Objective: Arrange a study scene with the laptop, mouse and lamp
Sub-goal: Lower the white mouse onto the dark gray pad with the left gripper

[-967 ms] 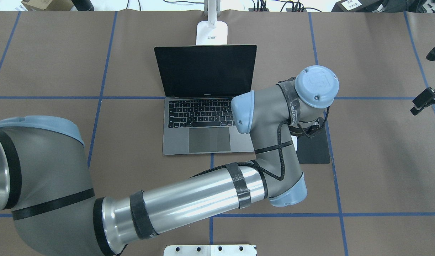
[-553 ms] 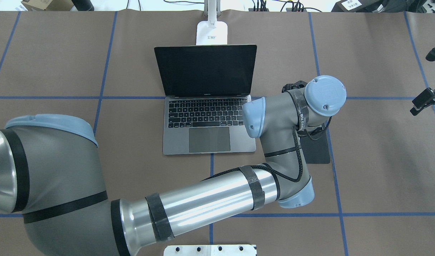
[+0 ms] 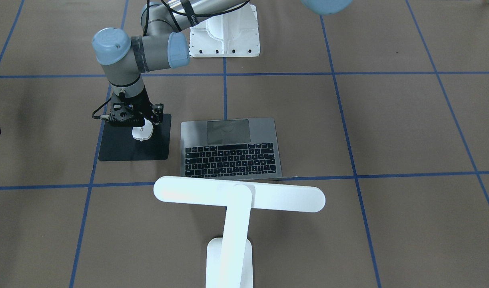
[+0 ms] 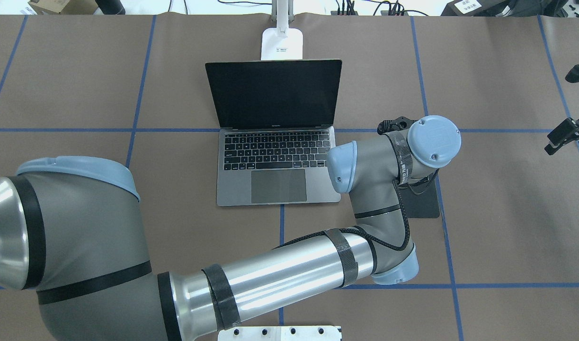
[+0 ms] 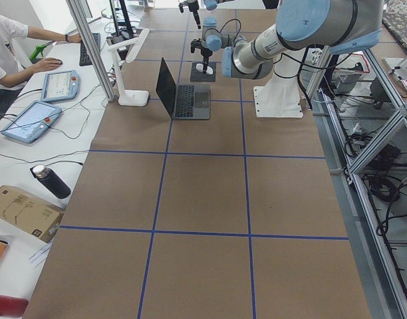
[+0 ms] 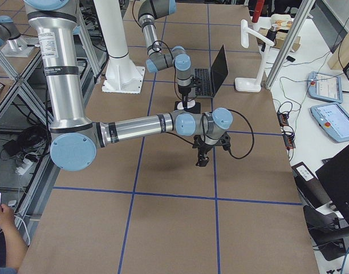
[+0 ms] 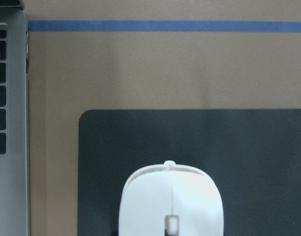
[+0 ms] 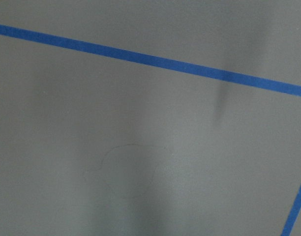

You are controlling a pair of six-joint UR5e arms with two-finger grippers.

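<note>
The laptop [image 4: 277,187] stands open mid-table, its keys and trackpad also clear in the front view [image 3: 228,150]. The white lamp's bar head [image 3: 240,196] hangs over the laptop's far edge, and its base [image 4: 282,43] stands behind the screen. My left gripper [image 3: 142,127] points straight down, shut on the white mouse [image 3: 142,133], which is at or just above the black mat [image 3: 120,150] beside the laptop. The left wrist view shows the mouse [image 7: 171,206] over the mat [image 7: 190,137]. My right gripper [image 4: 561,137] hovers far off over bare table; I cannot tell its jaws.
The white bolted pedestal [image 3: 224,36] stands at the robot's side of the table. Blue tape lines cross the brown table cover [image 4: 497,213]. My left arm's long forearm [image 4: 280,274] spans the near table in front of the laptop. Operators' tablets and a bottle lie beyond the far edge.
My left wrist has moved down with the mouse, over the black mat. The laptop, lamp and right arm have not moved.
</note>
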